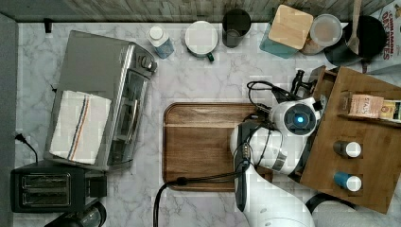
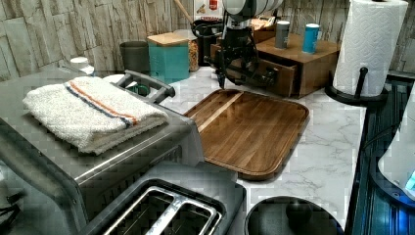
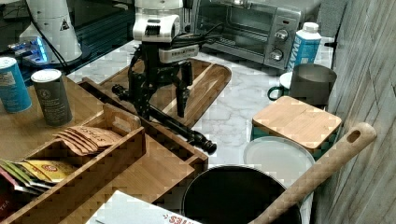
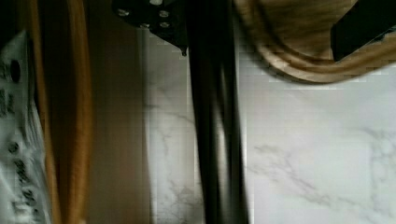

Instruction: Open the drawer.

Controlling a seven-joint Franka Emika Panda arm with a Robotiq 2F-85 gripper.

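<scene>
- The wide, shallow, medium-brown wooden drawer (image 3: 154, 163) is sitting partly pulled out of the wooden box organizer (image 3: 70, 154) at the near edge of the right view.
- Its long black metal bar handle (image 3: 163, 119) is running across the drawer's front, just behind that opening in the right view.
- Your black two-fingered gripper (image 3: 161, 105) is standing over that bar with its fingers (image 3: 183, 95) spread apart, one on each side of the handle, and they are not clamping it.
- In the wrist view the bar handle (image 4: 217, 140) is passing as a dark band between the drawer's front (image 4: 70, 116) and the white marble counter (image 4: 317, 154).
- The dark wooden cutting board with rounded corners (image 3: 205, 86) is lying flat on the counter just beyond the gripper.
- Farther back in the right view, a silver toaster oven (image 3: 247, 25) is standing beside a blue and white bottle (image 3: 306, 44).
- In the left view a white paper towel roll (image 2: 369, 44) is standing upright right of the organizer.
</scene>
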